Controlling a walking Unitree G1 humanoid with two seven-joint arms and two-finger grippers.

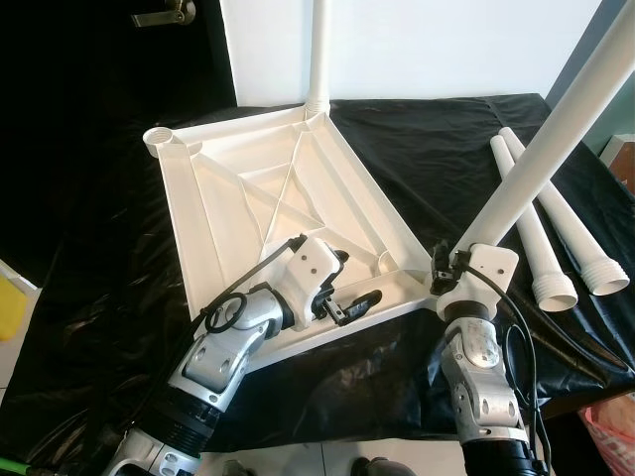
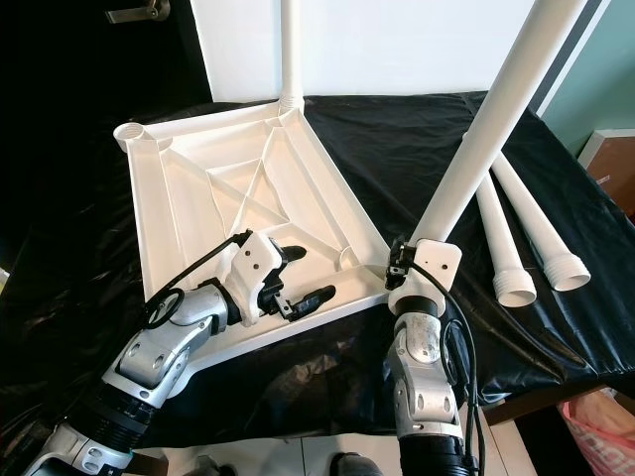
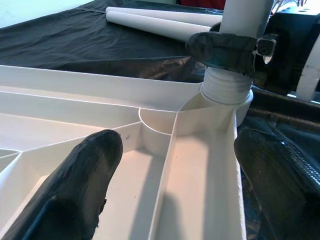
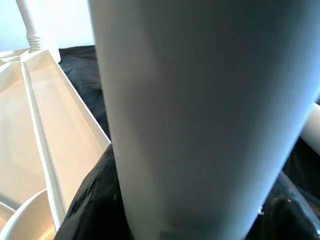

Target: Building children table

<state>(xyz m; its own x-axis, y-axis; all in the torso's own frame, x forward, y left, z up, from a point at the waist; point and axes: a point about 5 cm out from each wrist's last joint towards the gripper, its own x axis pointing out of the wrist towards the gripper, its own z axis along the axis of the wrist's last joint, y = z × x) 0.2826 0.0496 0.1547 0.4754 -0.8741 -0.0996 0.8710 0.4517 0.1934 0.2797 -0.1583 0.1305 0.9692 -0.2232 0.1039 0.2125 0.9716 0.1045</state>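
Note:
The white table top [image 1: 288, 188] lies upside down on a black cloth. One white leg [image 1: 320, 50] stands upright in its far corner socket. My right gripper [image 1: 446, 268] is shut on a second table leg [image 1: 556, 139], which leans to the right with its threaded end [image 3: 227, 90] in the near right corner socket. My left gripper [image 1: 349, 285] is open and straddles the top's near rim, a short way left of that socket. The far left corner socket [image 1: 162, 139] is empty.
Two loose white legs [image 1: 541, 228] lie side by side on the cloth at the right. A door handle [image 1: 164, 15] shows at the top left, a yellow object [image 1: 8, 307] at the left edge, and a pink bag [image 1: 610, 426] below the cloth's right corner.

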